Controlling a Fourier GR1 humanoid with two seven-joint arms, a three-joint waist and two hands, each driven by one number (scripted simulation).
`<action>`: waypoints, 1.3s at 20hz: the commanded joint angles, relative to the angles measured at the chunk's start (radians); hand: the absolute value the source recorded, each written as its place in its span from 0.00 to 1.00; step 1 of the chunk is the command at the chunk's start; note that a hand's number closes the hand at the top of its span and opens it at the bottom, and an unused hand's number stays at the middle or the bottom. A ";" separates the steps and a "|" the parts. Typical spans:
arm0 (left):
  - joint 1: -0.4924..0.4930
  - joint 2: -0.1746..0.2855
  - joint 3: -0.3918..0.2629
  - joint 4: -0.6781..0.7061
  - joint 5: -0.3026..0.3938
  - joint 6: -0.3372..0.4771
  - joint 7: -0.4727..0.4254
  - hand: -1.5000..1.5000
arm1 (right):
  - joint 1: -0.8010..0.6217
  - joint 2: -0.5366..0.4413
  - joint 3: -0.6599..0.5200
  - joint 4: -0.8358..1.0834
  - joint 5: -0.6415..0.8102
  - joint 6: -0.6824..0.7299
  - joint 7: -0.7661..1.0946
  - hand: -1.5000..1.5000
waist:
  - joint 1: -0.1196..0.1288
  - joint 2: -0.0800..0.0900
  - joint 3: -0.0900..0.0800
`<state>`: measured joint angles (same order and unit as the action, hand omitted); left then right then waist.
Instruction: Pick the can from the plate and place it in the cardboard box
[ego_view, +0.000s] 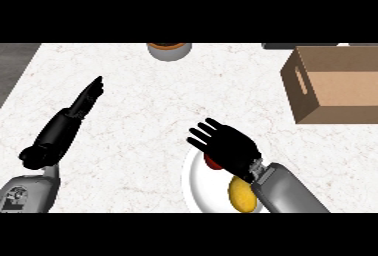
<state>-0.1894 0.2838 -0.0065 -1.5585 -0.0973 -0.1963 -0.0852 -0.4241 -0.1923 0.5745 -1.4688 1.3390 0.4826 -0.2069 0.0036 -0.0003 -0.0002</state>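
Note:
A white plate (193, 181) lies at the counter's near edge, right of centre. My right hand (227, 145) hovers over its upper part, fingers spread and pointing up-left. A small red patch of the can (212, 163) peeks out under the palm; most of it is hidden, and I cannot tell whether the hand touches it. A yellow round object (241, 195) sits on the plate beside my forearm. The cardboard box (336, 82) stands open at the far right. My left hand (77, 107) rests at the left, fingers straight, holding nothing.
A grey pot with brown soil inside (169, 50) stands at the counter's far edge, centre. A dark object (286, 45) shows at the far edge behind the box. White marble counter (148, 100) stretches between the hands and the box.

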 joint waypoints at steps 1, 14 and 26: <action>0.007 -0.032 -0.014 -0.034 -0.030 0.013 0.041 0.50 | 0.011 -0.052 -0.029 0.010 0.010 -0.047 -0.114 1.00 | -0.002 0.000 0.000; -0.006 -0.051 -0.008 -0.062 -0.048 -0.008 0.075 0.50 | 0.010 0.049 -0.017 0.048 0.071 -0.328 -0.259 1.00 | -0.001 -0.001 0.000; 0.038 -0.016 0.054 -0.023 -0.014 -0.030 0.010 0.50 | 0.430 -0.508 -0.379 -0.287 -0.507 -0.411 -0.949 1.00 | -0.043 -0.007 0.001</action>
<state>-0.1721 0.2607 0.0351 -1.5755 -0.1236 -0.2149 -0.0607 -0.0817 -0.5580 0.3317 -1.6592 0.9886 0.0957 -0.9682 -0.0357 -0.0073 0.0005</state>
